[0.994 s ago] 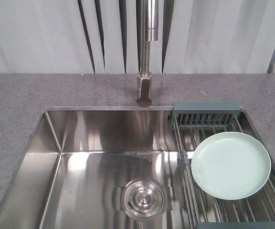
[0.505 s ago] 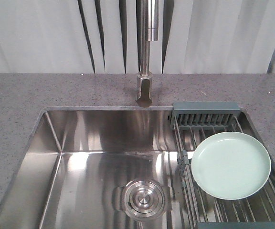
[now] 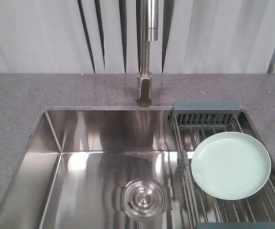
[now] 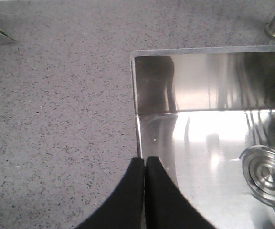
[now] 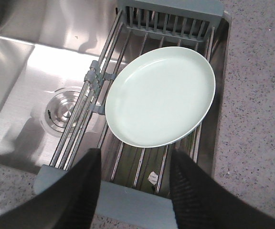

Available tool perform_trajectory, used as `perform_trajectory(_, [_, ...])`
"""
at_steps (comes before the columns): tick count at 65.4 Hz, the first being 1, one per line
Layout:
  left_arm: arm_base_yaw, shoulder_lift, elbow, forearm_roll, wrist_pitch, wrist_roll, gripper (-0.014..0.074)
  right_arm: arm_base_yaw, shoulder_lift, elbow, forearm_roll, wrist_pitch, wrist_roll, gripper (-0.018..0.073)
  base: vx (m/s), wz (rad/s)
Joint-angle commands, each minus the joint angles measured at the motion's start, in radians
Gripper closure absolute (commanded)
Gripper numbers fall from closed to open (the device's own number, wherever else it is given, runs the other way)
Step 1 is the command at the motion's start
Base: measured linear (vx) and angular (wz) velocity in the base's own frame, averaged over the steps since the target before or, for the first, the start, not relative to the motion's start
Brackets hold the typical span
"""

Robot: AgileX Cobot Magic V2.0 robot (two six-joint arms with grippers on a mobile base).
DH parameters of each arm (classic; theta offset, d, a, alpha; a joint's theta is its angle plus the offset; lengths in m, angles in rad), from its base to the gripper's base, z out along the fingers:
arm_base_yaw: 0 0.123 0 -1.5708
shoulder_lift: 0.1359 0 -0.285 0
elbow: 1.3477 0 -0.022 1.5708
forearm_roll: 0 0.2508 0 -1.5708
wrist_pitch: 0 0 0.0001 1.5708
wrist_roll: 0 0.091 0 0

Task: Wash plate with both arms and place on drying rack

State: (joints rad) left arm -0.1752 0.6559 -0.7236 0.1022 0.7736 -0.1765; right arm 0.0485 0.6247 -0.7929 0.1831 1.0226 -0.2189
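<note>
Lying flat on drying rack (image 5: pixel 142 171), plate (image 5: pixel 160 102), rack's near end cropped

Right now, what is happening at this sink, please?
Nothing is being held. The pale green plate lies flat on the rods of the drying rack over the right side of the steel sink. The right gripper hangs open above the near end of the rack, in front of the plate. The left gripper is shut, over the sink's left edge beside the grey counter.
</note>
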Motion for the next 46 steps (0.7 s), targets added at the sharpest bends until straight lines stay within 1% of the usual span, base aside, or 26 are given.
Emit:
perform_trajectory(1, [0.048, -0.064, 0.054, 0.012, -0.162, -0.007, 0.0603, -0.003, 0.002, -0.023, 0.008, -0.056, 0.002, 0.0219, 0.0, 0.0])
perform_trajectory(7, [0.1, -0.17, 0.178, -0.007, -0.325, -0.007, 0.0603, -0.003, 0.002, -0.023, 0.008, -0.056, 0.002, 0.0219, 0.0, 0.0])
perform_trajectory(12, [0.129, -0.257, 0.296, -0.023, -0.446, -0.007, 0.0603, -0.003, 0.002, -0.023, 0.008, -0.056, 0.002, 0.0219, 0.0, 0.0])
perform_trajectory(18, [0.174, -0.368, 0.416, -0.053, -0.581, -0.007, 0.0603, -0.003, 0.002, -0.023, 0.008, -0.056, 0.002, 0.0219, 0.0, 0.0])
perform_trajectory(22, [0.199, -0.432, 0.492, -0.081, -0.651, -0.006, 0.0603, -0.003, 0.002, -0.023, 0.008, -0.056, 0.002, 0.0219, 0.0, 0.0])
perform_trajectory(30, [0.22, -0.543, 0.603, -0.109, -0.746, 0.014, 0.0603, -0.003, 0.002, -0.023, 0.008, -0.056, 0.002, 0.0219, 0.0, 0.0])
perform_trajectory(37, [0.219, -0.614, 0.674, -0.13, -0.779, 0.03, 0.0603, -0.003, 0.002, -0.023, 0.008, -0.056, 0.002, 0.0219, 0.0, 0.0])
perform_trajectory(46, [0.219, -0.685, 0.726, -0.128, -0.793, 0.03, 0.0603, -0.003, 0.002, -0.023, 0.008, -0.056, 0.002, 0.0219, 0.0, 0.0])
